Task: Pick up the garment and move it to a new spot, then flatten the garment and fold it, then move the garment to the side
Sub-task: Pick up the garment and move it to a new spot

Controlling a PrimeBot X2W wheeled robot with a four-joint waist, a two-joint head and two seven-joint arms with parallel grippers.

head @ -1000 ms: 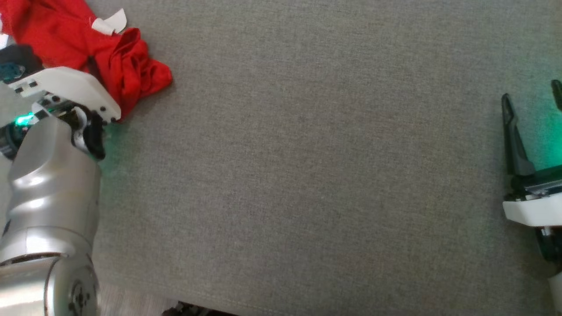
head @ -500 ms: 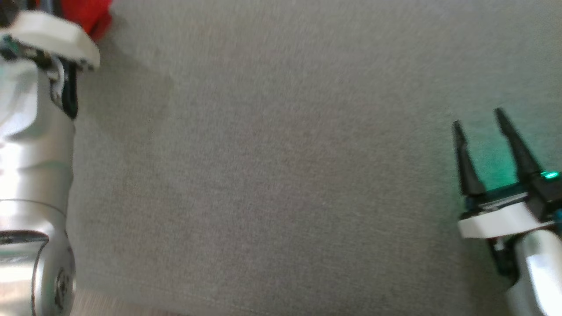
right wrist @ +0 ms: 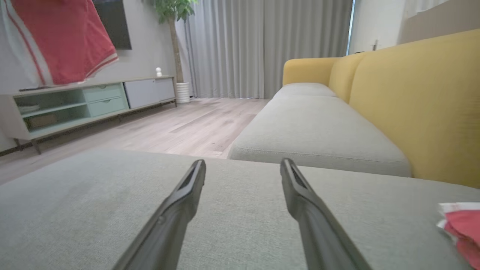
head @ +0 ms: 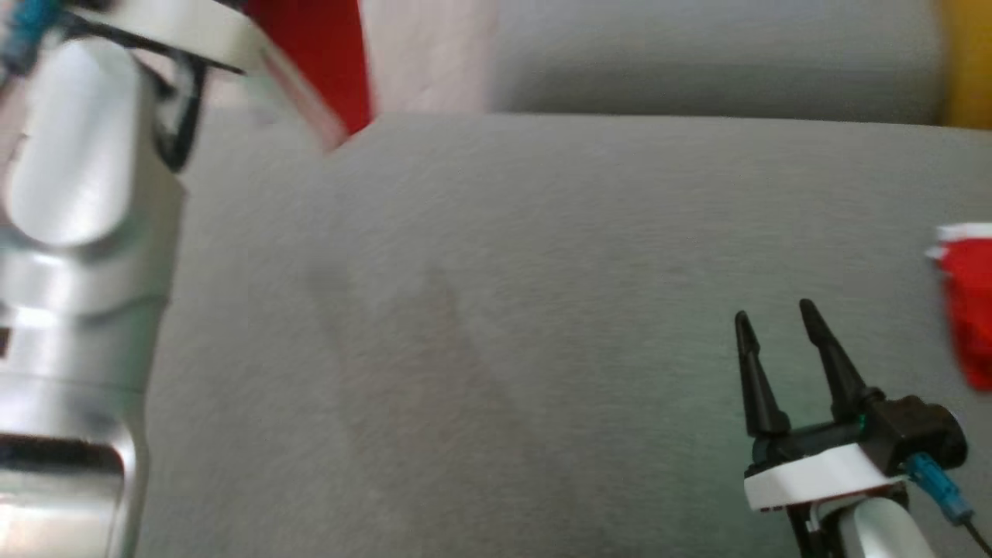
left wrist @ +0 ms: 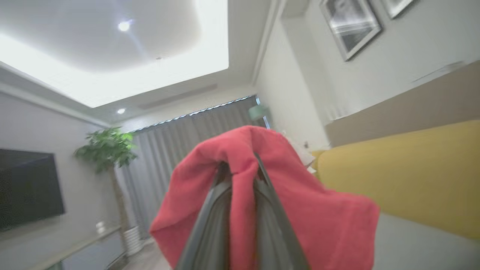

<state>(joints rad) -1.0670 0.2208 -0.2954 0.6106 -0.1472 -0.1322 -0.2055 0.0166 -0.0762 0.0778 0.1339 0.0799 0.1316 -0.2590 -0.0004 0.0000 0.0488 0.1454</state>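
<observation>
grey sofa cushion (head: 496,310) below, left gripper (left wrist: 240,169) pinched on the red garment (left wrist: 318,217) aloft, right gripper (head: 774,311) spread wide.

The middle of the grey cushion (head: 496,310) lies open, from the pale left arm (head: 77,232) across to the right gripper (head: 774,311). The red garment (head: 325,62) hangs over its far left corner, and a red cloth (head: 969,310) lies at the right border, near that gripper. Beyond the far edge come wooden floor (right wrist: 187,123) and a sofa seat (right wrist: 318,131), walled on the right by a yellow backrest (right wrist: 412,93).
</observation>
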